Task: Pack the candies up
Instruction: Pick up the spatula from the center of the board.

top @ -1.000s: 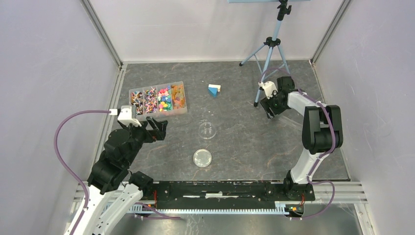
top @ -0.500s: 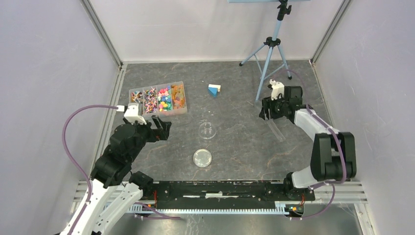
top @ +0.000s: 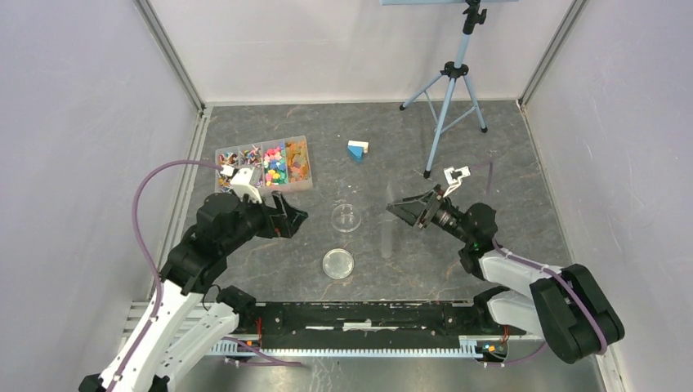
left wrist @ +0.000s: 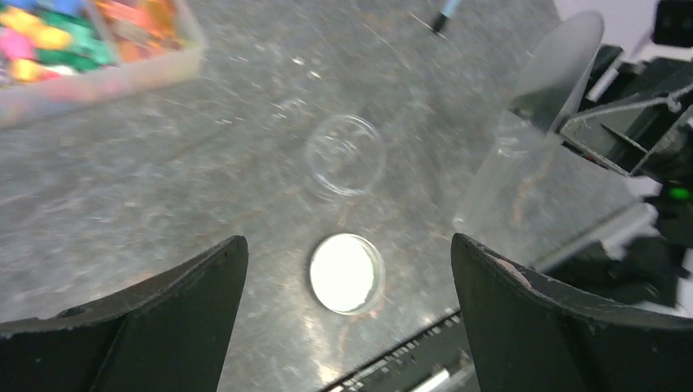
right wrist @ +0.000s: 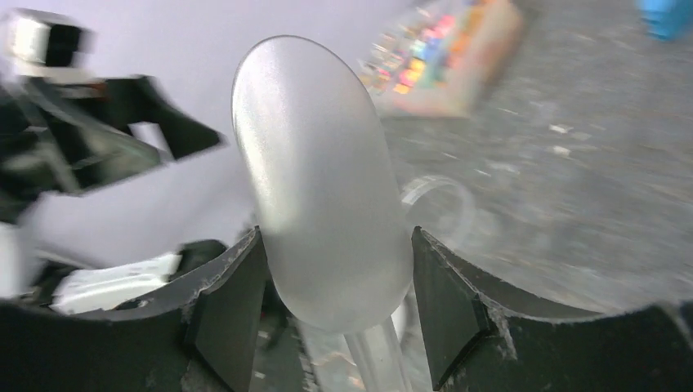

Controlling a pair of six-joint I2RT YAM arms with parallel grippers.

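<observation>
The candies (top: 263,166) fill a clear compartment box at the far left; they also show in the left wrist view (left wrist: 49,37) and the right wrist view (right wrist: 441,57). A clear round dish (top: 346,217) stands mid-table, with a round lid (top: 338,263) nearer me. My left gripper (top: 292,214) is open and empty just left of the dish; in its wrist view (left wrist: 347,245) the lid (left wrist: 346,273) lies between the fingers, below them. My right gripper (top: 394,209) is shut on a translucent plastic spoon (right wrist: 323,180), just right of the dish (right wrist: 441,204). The spoon is blurred.
A blue-and-white block (top: 357,149) lies beyond the dish. A light-blue tripod (top: 452,82) stands at the back right. Grey walls close in left and right, and the arms' rail runs along the near edge.
My right arm has swung from beside the tripod at the back right to mid-table, carrying the spoon. My left gripper has moved right, toward the dish.
</observation>
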